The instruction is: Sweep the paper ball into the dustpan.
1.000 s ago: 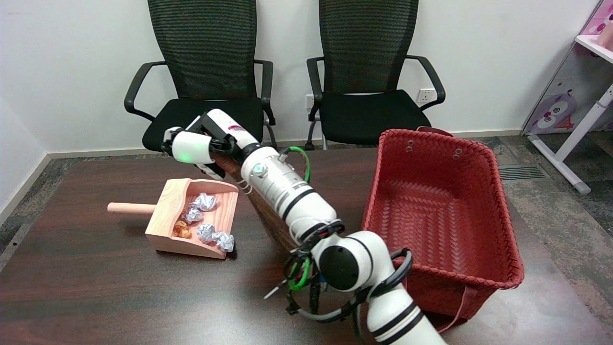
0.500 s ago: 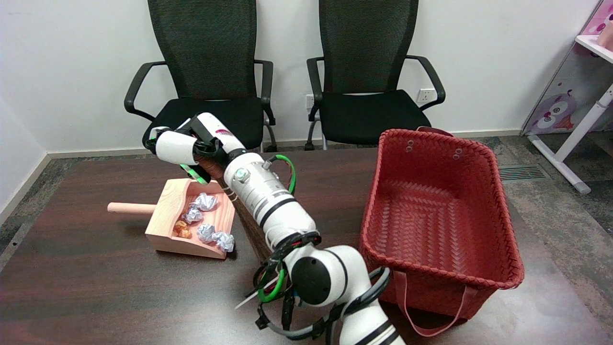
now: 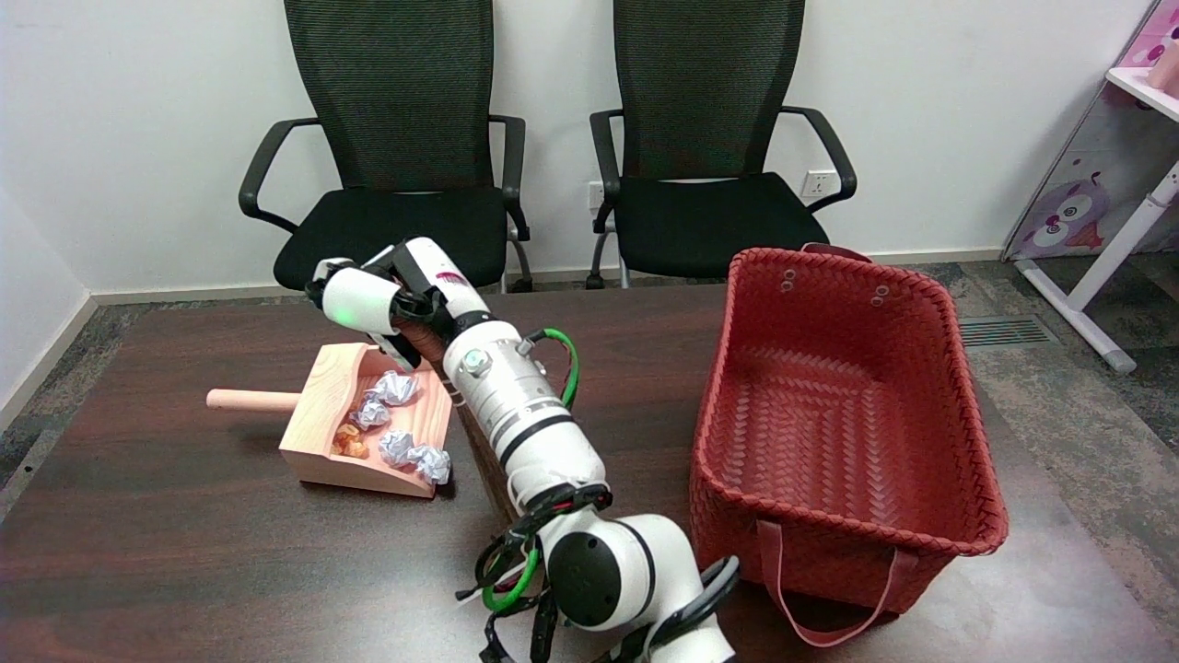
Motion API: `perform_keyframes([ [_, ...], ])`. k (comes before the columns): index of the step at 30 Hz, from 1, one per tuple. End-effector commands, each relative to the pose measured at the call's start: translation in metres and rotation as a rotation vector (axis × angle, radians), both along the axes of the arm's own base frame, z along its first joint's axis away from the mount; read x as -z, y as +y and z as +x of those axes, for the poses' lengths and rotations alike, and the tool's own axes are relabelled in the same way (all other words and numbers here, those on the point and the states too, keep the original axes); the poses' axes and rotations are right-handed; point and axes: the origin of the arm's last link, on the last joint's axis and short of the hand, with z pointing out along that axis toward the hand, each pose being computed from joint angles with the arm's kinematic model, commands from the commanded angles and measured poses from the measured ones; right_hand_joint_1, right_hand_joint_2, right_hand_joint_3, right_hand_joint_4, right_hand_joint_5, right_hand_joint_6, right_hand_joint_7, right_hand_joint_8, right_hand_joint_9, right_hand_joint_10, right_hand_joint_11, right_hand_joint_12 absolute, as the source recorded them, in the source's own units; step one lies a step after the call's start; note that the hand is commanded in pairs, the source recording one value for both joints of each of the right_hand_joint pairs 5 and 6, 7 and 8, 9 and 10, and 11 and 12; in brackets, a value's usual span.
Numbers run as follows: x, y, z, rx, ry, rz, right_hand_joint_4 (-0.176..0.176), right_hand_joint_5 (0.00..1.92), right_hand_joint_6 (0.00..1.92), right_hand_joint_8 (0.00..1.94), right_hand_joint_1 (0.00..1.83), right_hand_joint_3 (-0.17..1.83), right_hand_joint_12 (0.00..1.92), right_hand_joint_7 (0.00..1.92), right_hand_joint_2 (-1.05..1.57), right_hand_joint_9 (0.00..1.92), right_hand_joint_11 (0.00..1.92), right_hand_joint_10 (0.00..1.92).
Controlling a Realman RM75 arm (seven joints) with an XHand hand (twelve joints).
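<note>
A wooden dustpan [image 3: 313, 458] lies left of centre on the dark table, its handle pointing left. Several crumpled white paper balls [image 3: 394, 388] and one orange-brown scrap [image 3: 350, 442] lie inside it; one ball [image 3: 430, 463] sits at the pan's open lip. My right hand [image 3: 368, 299] hovers over the pan's far corner, fingers curled around a brown brush handle [image 3: 422, 339]. The brush's brown bristles [image 3: 485, 458] reach the table just right of the pan, mostly hidden under my forearm.
A large red woven basket [image 3: 960, 368] stands on the table's right side, close to my elbow [image 3: 599, 571]. Two black office chairs [image 3: 396, 138] stand behind the table's far edge. A white shelf frame [image 3: 1105, 267] is at the far right.
My elbow has swung left and toward the near edge. The hand went left over the pan, then came back right a little. Dustpan and paper balls have not moved.
</note>
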Motion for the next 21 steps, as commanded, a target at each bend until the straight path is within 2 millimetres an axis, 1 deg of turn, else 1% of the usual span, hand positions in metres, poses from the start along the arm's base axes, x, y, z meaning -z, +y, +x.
perform_keyframes([
  [1, 0.005, 0.009, -0.015, 0.027, -0.011, -0.028, 0.030, 1.92, 1.92, 1.92, 0.85, 1.83, 1.92, 1.92, 1.57, 1.92, 1.92, 1.92],
  [4, 0.009, 0.006, -0.018, 0.027, -0.004, -0.021, 0.030, 1.92, 1.92, 1.92, 0.85, 1.83, 1.92, 1.92, 1.57, 1.92, 1.92, 1.92],
  [11, 0.026, 0.000, -0.030, -0.008, 0.007, 0.002, 0.032, 1.92, 1.92, 1.92, 0.81, 1.83, 1.92, 1.92, 1.57, 1.92, 1.92, 1.92],
  [14, 0.029, 0.000, -0.033, -0.046, -0.053, -0.019, 0.032, 1.92, 1.92, 1.92, 0.79, 1.83, 1.92, 1.92, 1.49, 1.92, 1.92, 1.92],
  [16, 0.035, -0.001, -0.033, -0.066, -0.095, -0.018, 0.032, 1.92, 1.92, 1.92, 0.78, 1.83, 1.92, 1.92, 1.46, 1.92, 1.92, 1.92],
  [21, 0.050, -0.007, -0.032, -0.092, -0.102, 0.038, 0.034, 1.92, 1.92, 1.92, 0.73, 1.83, 1.92, 1.92, 1.37, 1.92, 1.92, 1.92],
])
